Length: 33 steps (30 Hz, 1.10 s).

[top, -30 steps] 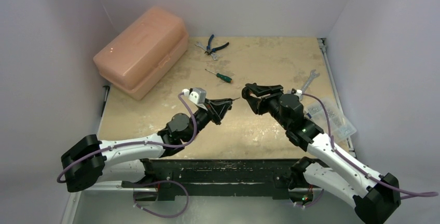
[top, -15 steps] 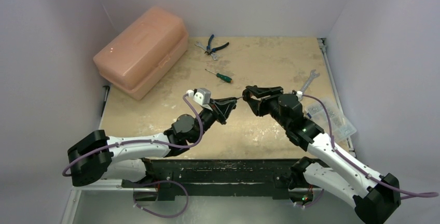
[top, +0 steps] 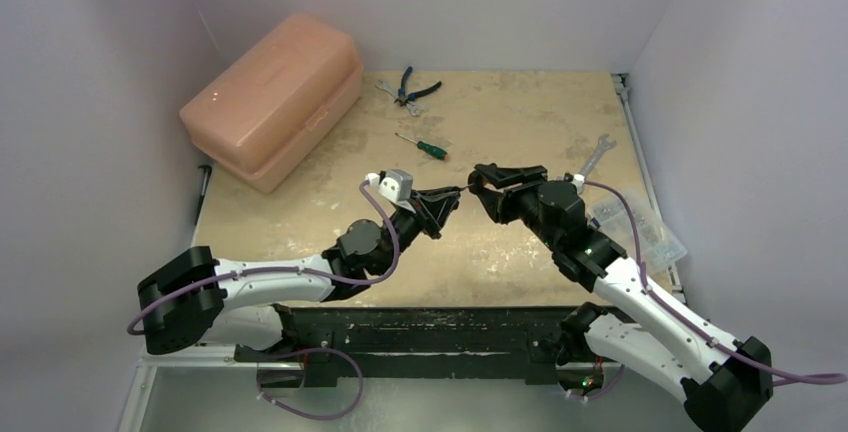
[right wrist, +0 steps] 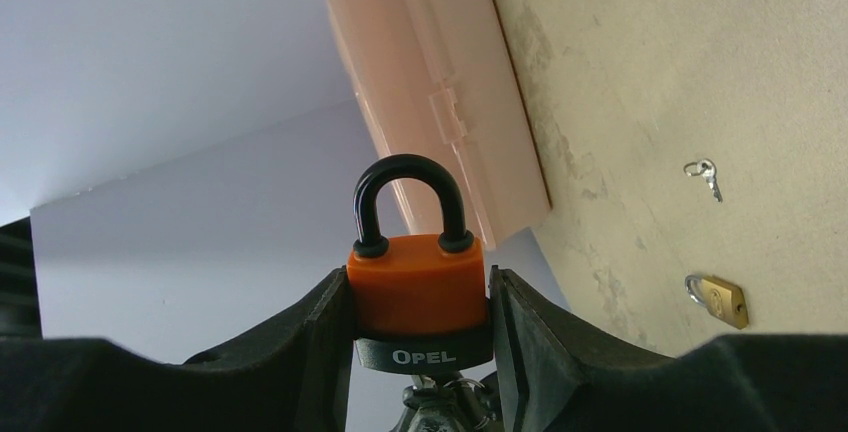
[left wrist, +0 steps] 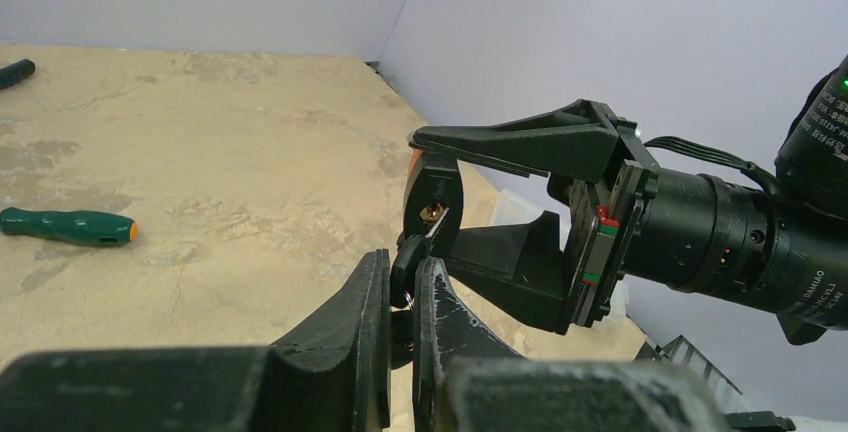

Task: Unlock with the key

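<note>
My right gripper (right wrist: pixel 418 302) is shut on an orange padlock (right wrist: pixel 415 282) with a black shackle and a black base marked OPEL; the shackle sits closed in the body. My left gripper (left wrist: pixel 401 270) is shut on the black head of a key (left wrist: pixel 410 257). The key's silver blade points into the brass keyhole (left wrist: pixel 432 213) on the padlock's underside. In the top view the left gripper (top: pixel 448 197) and the right gripper (top: pixel 478 187) meet tip to tip above the table's middle, with the key (top: pixel 462 189) between them.
A pink plastic case (top: pixel 272 98) lies at the back left. Pliers (top: pixel 410 87), a green screwdriver (top: pixel 422 145) and a wrench (top: pixel 594 156) lie on the board. A clear parts box (top: pixel 640 227) sits at the right edge. A brass padlock (right wrist: pixel 718 298) and small keys (right wrist: pixel 704 174) lie on the table.
My left gripper has moved right with the key until the key's tip reaches the padlock's underside. The right gripper has stayed almost still.
</note>
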Each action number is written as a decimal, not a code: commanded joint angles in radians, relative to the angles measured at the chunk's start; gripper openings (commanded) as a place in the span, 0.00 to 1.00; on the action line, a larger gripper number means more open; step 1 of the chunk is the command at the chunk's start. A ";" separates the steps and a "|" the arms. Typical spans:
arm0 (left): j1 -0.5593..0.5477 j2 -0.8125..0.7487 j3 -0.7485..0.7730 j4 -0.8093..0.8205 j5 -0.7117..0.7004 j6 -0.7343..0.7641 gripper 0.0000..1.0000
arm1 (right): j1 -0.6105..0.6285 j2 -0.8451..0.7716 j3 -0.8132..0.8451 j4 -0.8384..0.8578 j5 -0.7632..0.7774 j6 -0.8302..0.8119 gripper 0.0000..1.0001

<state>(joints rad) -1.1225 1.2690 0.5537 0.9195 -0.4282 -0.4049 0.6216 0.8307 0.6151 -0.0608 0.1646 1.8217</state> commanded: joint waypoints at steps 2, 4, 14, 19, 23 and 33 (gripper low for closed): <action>-0.008 0.020 0.050 0.063 -0.019 0.018 0.00 | -0.003 -0.006 0.058 0.043 0.013 -0.007 0.00; -0.008 0.025 0.054 0.063 -0.022 0.022 0.00 | -0.002 -0.003 0.059 0.046 0.008 -0.006 0.00; -0.010 0.042 0.066 0.076 -0.051 0.040 0.00 | -0.003 0.012 0.061 0.056 -0.007 -0.011 0.00; -0.010 0.056 0.082 0.074 -0.062 0.048 0.00 | -0.003 0.019 0.063 0.056 -0.014 -0.012 0.00; -0.010 0.067 0.086 0.071 -0.069 0.049 0.00 | -0.002 0.023 0.068 0.056 -0.016 -0.015 0.00; -0.010 0.093 0.104 0.063 -0.067 0.042 0.00 | -0.002 0.043 0.072 0.091 -0.033 -0.017 0.00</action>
<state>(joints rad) -1.1275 1.3479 0.6048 0.9264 -0.5030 -0.3729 0.6094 0.8711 0.6247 -0.0444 0.1661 1.8133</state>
